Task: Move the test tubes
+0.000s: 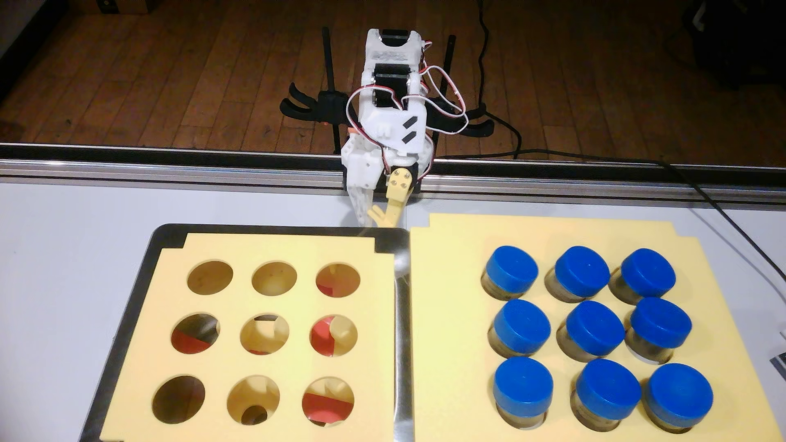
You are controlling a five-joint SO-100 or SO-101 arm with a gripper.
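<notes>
All nine test tubes (pixel 592 331) are sitting in the right foam rack (pixel 451 323); the gripper (pixel 369 219) is hanging empty (fingers nearly together) behind it, apparently parked before any pick.

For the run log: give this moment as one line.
gripper: shut, empty | vials: nine in right rack | left rack: empty

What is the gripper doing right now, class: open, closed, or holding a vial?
Gripper: closed or nearly so, holding nothing, tips pointing down at the table's far edge, apart from the blue-capped vials.
</notes>
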